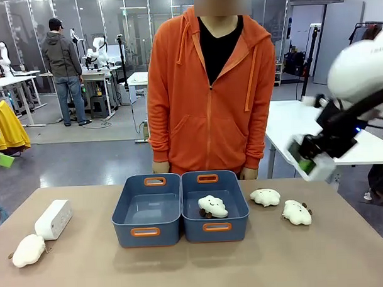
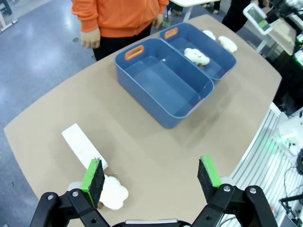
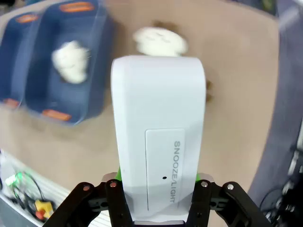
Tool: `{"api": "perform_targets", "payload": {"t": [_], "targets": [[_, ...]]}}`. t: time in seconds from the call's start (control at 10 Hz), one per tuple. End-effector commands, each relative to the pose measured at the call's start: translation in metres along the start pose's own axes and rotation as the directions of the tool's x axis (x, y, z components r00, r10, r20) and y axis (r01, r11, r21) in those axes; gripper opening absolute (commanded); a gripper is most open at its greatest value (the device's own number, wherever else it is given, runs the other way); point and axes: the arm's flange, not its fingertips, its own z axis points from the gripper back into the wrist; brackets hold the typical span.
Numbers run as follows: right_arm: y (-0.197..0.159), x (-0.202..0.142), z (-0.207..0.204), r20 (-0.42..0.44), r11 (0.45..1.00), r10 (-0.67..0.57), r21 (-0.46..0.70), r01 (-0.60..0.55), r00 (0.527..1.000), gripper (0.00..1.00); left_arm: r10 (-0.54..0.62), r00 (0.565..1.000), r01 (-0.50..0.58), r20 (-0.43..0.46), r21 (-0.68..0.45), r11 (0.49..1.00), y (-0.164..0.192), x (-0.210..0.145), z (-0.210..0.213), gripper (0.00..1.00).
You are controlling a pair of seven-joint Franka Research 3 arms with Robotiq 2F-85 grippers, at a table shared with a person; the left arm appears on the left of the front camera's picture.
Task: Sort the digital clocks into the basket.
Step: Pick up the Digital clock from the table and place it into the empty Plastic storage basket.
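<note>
Clock one (image 3: pixel 158 109) is in my right gripper (image 3: pixel 158 182), pinched at its lower end between the green pads, with its SNOOZE/LIGHT face turned up at the wrist camera. That gripper hangs high in the air, over the right part of the table (image 1: pixel 259 267). Two baskets sit side by side below and ahead of it. The nearer basket (image 1: pixel 234 208) holds a plush (image 1: pixel 212 206), and the one beyond it, the empty basket (image 1: pixel 146 211), has nothing inside.

I judge this to be the carry step for the first clock. Since the plush has the nearer tub, I read the empty basket as the clocks' place. The next move calls for a swing across the nearer basket, stopping over the far one. After that comes a descent inside the walls before I let go. The person's hands rest near the baskets' far rims, so I would keep to the near side.

My left gripper (image 2: pixel 151 182) is spread wide and holds nothing. The second clock (image 2: pixel 83 145) lies flat on the table just beyond its one finger, beside another plush (image 2: pixel 113 193). Picking it up will need a shift sideways to straddle it.
</note>
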Motion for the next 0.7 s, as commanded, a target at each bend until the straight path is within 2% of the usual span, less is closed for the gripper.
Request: {"api": "perform_targets", "payload": {"t": [0.0,0.1,0.2,0.3,0.4,0.6], "targets": [[0.057,0.017,-0.015,0.015,0.981,0.184,0.055,-0.184,0.983,0.22,-0.006,1.000,0.006,0.008,-0.020,1.000,0.001,0.001,0.001,1.00],[0.097,0.029,-0.019,0.060,0.959,0.279,0.025,-0.281,0.958,0.22,-0.006,1.000,0.006,0.008,-0.020,1.000,0.001,0.001,0.001,1.00],[0.126,0.038,-0.023,0.093,0.933,0.354,0.042,-0.359,0.931,0.22,-0.006,1.000,0.006,0.008,-0.020,1.000,0.001,0.001,0.001,1.00],[0.157,0.047,-0.026,0.140,0.857,0.497,0.073,-0.509,0.857,0.22,-0.006,1.000,0.006,0.008,-0.020,1.000,0.001,0.001,0.001,1.00],[0.190,0.060,-0.034,0.160,0.790,0.598,0.051,-0.611,0.786,0.22,-0.006,1.000,0.006,0.008,-0.020,1.000,0.001,0.001,0.001,1.00],[0.256,0.093,-0.079,0.166,0.687,0.710,0.053,-0.725,0.685,0.22,-0.006,1.000,0.006,0.008,-0.020,1.000,0.001,0.001,0.001,1.00]]}}
